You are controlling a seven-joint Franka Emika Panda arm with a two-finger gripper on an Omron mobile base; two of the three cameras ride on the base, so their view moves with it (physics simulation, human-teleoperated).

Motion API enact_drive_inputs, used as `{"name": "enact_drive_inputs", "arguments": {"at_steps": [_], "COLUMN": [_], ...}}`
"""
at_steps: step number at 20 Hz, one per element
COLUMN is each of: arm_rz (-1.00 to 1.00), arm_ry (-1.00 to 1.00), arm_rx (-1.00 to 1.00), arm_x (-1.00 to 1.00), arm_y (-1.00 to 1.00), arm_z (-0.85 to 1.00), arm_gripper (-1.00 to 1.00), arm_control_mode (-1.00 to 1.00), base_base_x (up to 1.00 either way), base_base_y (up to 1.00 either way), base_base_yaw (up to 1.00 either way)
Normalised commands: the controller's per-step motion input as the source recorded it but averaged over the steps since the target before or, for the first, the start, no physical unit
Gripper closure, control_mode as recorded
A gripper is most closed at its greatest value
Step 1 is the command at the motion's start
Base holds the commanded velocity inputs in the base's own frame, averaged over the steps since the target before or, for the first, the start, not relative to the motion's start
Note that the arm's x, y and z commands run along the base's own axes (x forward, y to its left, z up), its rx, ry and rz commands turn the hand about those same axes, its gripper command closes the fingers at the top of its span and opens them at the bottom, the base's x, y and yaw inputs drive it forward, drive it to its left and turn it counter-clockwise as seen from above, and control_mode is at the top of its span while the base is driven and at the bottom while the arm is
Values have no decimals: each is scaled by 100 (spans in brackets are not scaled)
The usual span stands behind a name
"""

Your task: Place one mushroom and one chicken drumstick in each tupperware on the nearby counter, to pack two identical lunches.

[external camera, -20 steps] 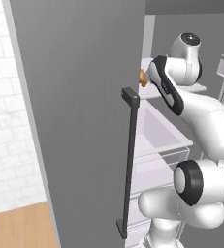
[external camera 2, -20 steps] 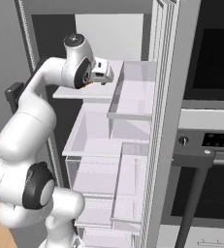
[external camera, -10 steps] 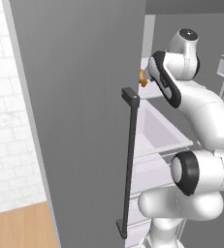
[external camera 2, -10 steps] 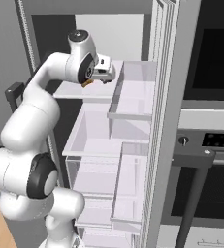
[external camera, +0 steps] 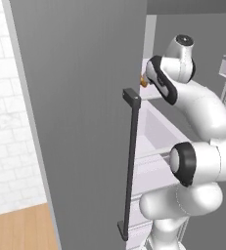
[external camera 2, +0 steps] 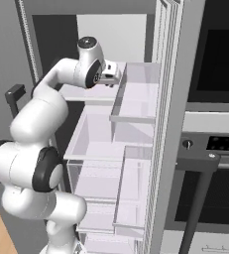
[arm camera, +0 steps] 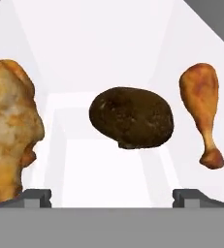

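Note:
On the white fridge shelf (arm camera: 118, 174), a dark brown mushroom (arm camera: 131, 117) lies straight ahead of my gripper (arm camera: 112, 196). The jaws stand open, with the mushroom a short way beyond the fingertips (arm camera: 36, 196) and nothing between them. One chicken drumstick (arm camera: 204, 111) lies to the right, thin end toward me. A second drumstick (arm camera: 9, 131) looms very close on the left. From the right base view my gripper (external camera 2: 111, 74) reaches into the upper shelf. An orange-brown bit of drumstick (external camera: 144, 81) peeks past the door's edge. The tupperware and the counter are out of view.
The open grey fridge door (external camera: 80, 122) with its dark vertical handle (external camera: 131, 161) stands close on the arm's left. Clear door bins (external camera 2: 136, 99) and drawers (external camera 2: 98, 173) lie below the hand. A black wall oven (external camera 2: 220, 59) sits to the right of the fridge.
The hand has pushed a little deeper onto the upper shelf and the elbow has swung with it. The jaws stayed open.

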Motion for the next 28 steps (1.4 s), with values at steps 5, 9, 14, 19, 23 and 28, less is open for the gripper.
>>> {"name": "enact_drive_inputs", "arguments": {"at_steps": [5, 9, 14, 19, 23, 28], "arm_rz": [0, 0, 0, 0, 0, 0], "arm_ry": [0, 0, 0, 0, 0, 0], "arm_rx": [0, 0, 0, 0, 0, 0], "arm_x": [58, 49, 32, 8, 0, 0], "arm_y": [-9, 0, 0, 0, 0, -1], "arm_z": [0, 0, 0, -8, -30, -38], "arm_gripper": [-100, -100, -100, -100, 100, 100], "arm_control_mode": [-100, -100, -100, -100, -100, -100], "base_base_x": [0, 0, 0, 0, 0, 0], "base_base_y": [0, 0, 0, 0, 0, 0], "base_base_yaw": [0, 0, 0, 0, 0, 0]}}
